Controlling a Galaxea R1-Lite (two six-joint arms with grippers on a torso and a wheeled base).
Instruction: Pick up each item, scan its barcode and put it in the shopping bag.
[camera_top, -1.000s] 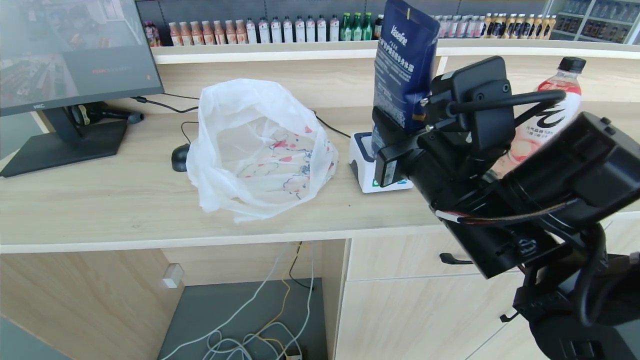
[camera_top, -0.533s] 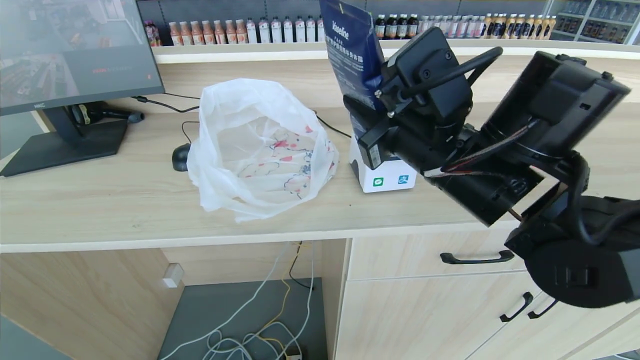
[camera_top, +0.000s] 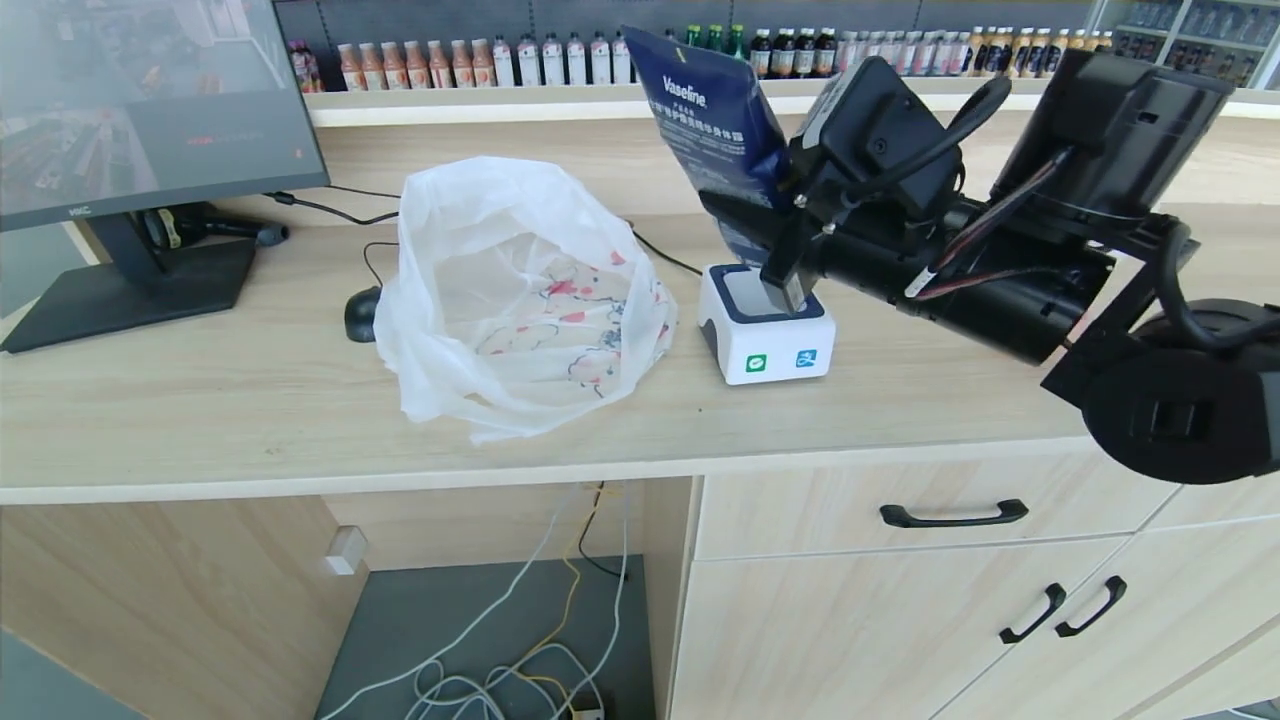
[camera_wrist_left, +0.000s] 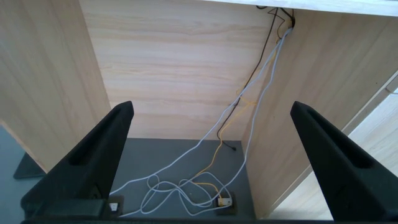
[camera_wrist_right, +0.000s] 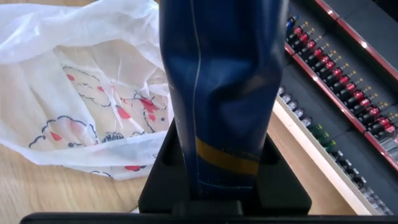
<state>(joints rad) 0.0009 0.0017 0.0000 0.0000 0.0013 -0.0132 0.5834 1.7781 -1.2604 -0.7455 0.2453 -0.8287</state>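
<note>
Since the right gripper (camera_top: 768, 222), pinching the blue pouch (camera_top: 712, 125), has swung in above the scanner (camera_top: 766, 345), scanning seems underway; the left gripper (camera_wrist_left: 211, 149) is spread wide.

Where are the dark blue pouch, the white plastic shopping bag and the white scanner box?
Dark blue pouch (camera_top: 715, 130): head view, printed front.
White plastic shopping bag (camera_top: 425, 250): head view, left side.
White scanner box (camera_top: 775, 352): head view, front face.

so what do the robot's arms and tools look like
The right arm is black, in thick rounded segments, with a boxy wrist camera, a looping black cable and red and white wires. The left tool has two black wedge-shaped fingers.
</note>
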